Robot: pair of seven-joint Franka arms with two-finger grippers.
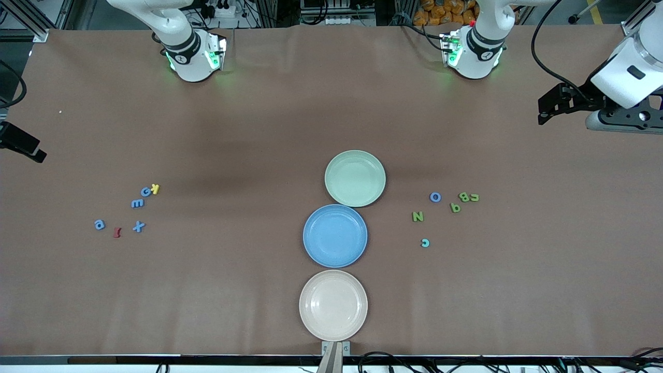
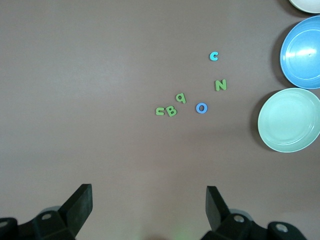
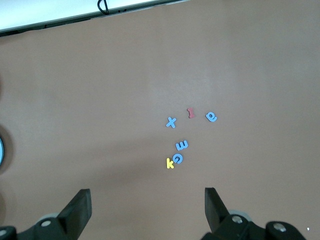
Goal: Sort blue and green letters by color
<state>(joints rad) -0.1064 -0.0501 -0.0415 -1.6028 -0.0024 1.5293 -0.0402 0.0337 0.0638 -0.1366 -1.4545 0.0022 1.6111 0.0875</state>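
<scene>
Table (image 1: 259,129): brown cloth, three plates in a line down the middle, letters in two loose groups toward either end.
Plates: green plate (image 1: 355,178) farthest from the front camera, blue plate (image 1: 335,235) touching it, cream plate (image 1: 333,304) at the front edge; all bare.
Letters, left arm's end: green N (image 1: 417,216), green q (image 1: 455,207), green B (image 1: 464,197) and green J (image 1: 474,197) touching each other, blue O (image 1: 435,197), lighter blue c (image 1: 425,242) nearest the front edge.
Letters, right arm's end: blue G (image 1: 146,191) touching a yellow k (image 1: 155,189), blue m (image 1: 137,203), blue x (image 1: 138,226), blue a (image 1: 99,224), dark red letter (image 1: 117,232) between the last two.
Left gripper (image 2: 147,200): wide open, empty, up over the left arm's end of the table.
Right gripper (image 3: 147,200): wide open, empty, up over the right arm's end, its tip barely inside the front view.
Step in hand: probably a first reach, nothing sorted yet.
Doing it well: start with a free-standing letter such as N or O; straddle one letter squarely; separate B from J and G from k by closing on the outer piece only; leave the yellow and red ones alone; match each letter to the plate of its colour.
</scene>
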